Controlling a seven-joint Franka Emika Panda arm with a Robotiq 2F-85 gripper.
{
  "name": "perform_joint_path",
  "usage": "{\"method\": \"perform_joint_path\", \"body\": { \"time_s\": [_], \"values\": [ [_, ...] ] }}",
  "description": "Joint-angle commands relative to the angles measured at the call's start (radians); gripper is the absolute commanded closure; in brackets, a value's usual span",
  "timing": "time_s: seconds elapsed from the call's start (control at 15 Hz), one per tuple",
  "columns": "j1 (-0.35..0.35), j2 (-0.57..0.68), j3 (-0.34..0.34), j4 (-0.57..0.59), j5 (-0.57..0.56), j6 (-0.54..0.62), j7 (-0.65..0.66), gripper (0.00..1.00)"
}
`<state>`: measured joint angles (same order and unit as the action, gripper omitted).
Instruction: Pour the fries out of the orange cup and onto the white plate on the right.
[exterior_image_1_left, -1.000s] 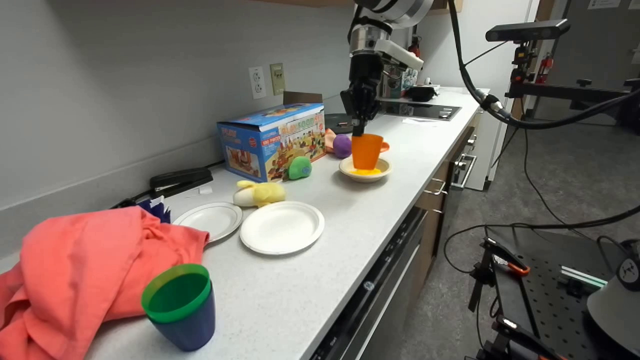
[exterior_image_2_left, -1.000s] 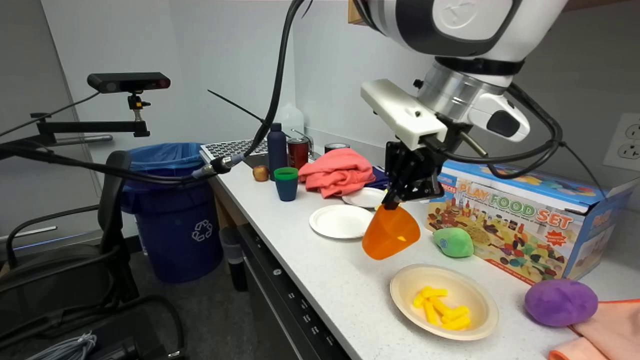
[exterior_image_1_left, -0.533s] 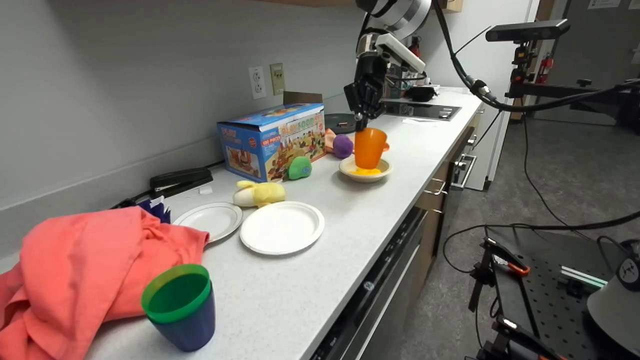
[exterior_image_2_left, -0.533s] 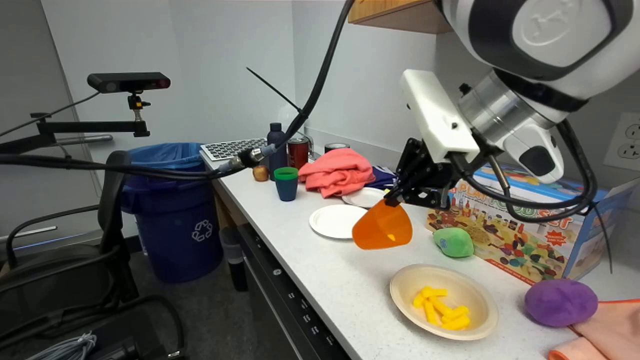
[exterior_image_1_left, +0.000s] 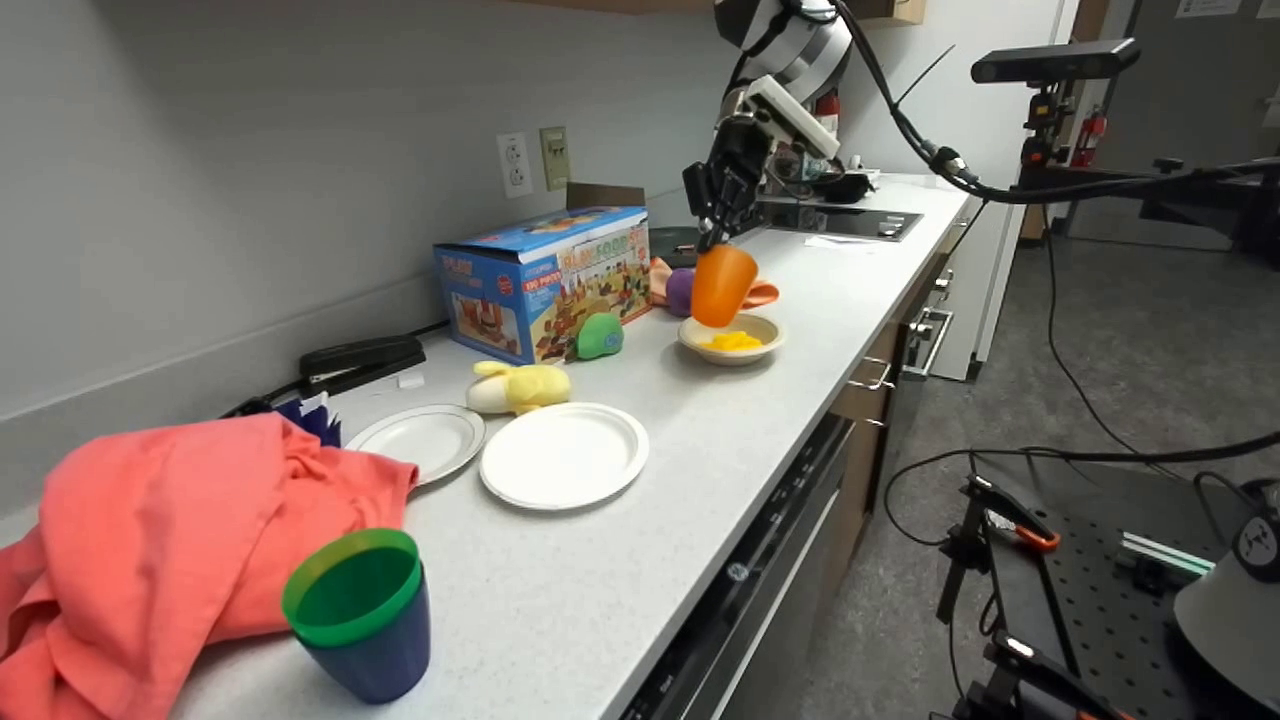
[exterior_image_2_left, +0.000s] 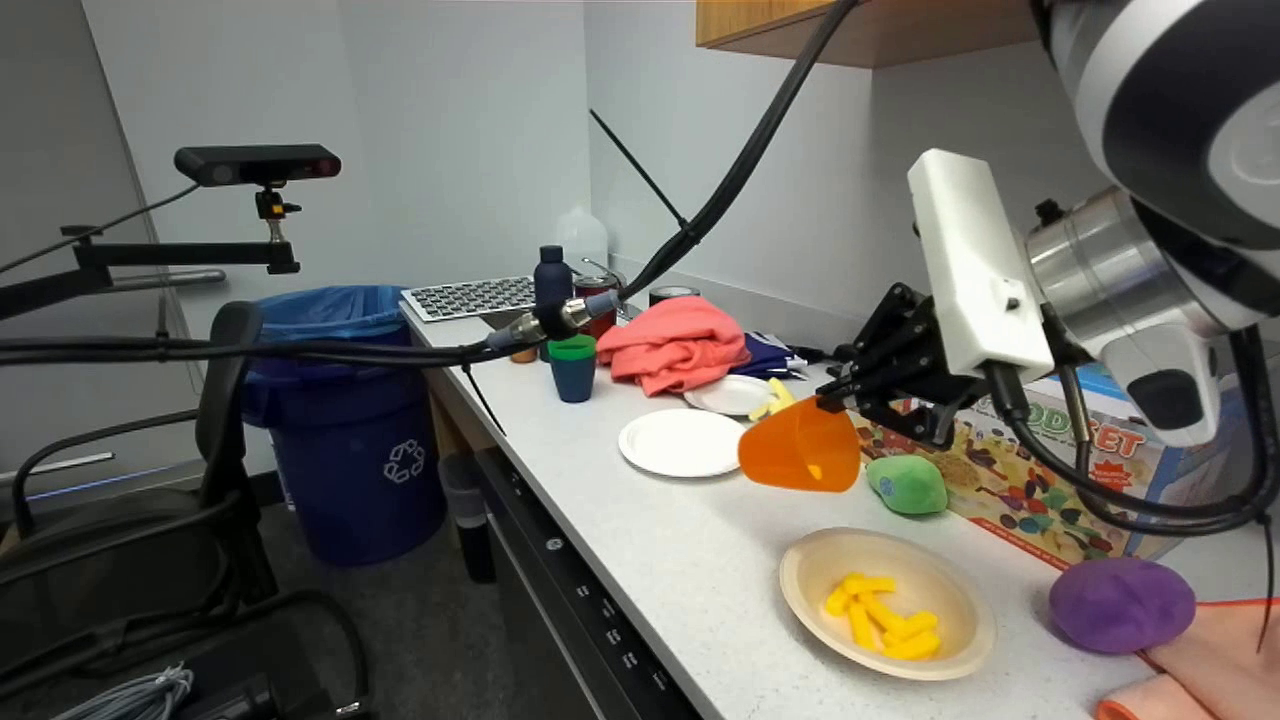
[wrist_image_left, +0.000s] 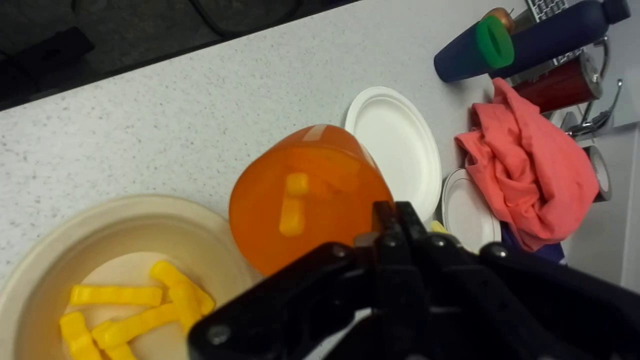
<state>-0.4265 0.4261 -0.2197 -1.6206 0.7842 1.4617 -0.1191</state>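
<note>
The orange cup (exterior_image_1_left: 724, 285) is in the air, tilted, beside and above the beige bowl. It also shows in an exterior view (exterior_image_2_left: 795, 445) and in the wrist view (wrist_image_left: 325, 215). My gripper (wrist_image_left: 393, 206) is shut on its rim, one finger inside and one outside. Yellow fries (wrist_image_left: 292, 215) show through the cup; how many is unclear. A larger plain white plate (exterior_image_2_left: 683, 443) and a smaller white plate (exterior_image_2_left: 728, 395) with a thin rim line lie farther along the counter. In the wrist view the larger plate (wrist_image_left: 400, 145) is partly hidden by the cup.
A beige bowl (exterior_image_2_left: 960, 590) holds several fries (exterior_image_2_left: 912, 628). A green-and-blue cup (exterior_image_1_left: 370, 650), coral cloth (exterior_image_1_left: 190, 530), yellow-and-white toy (exterior_image_1_left: 520, 387), green toy (exterior_image_1_left: 600, 336), purple toy (exterior_image_2_left: 1122, 605) and play food box (exterior_image_1_left: 550, 285) stand about the counter. A black cable (exterior_image_2_left: 760, 160) hangs from the arm.
My wrist has swung round and tipped. The cup has risen slightly and tilted further, still in the gripper. In an exterior view it is still above the bowl. The plates have not moved.
</note>
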Motion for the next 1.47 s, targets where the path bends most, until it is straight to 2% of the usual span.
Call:
{"method": "perform_joint_path", "body": {
  "time_s": [0.0,0.6,1.07,1.4],
  "values": [
    [-0.046,0.096,0.003,0.121,0.072,-0.117,0.017,0.99],
    [-0.139,0.266,0.006,0.229,0.242,-0.321,0.069,0.99],
    [-0.213,0.354,0.016,0.293,0.435,-0.411,0.181,0.99],
    [-0.253,0.399,0.018,0.306,0.541,-0.434,0.258,0.99]
  ]
}}
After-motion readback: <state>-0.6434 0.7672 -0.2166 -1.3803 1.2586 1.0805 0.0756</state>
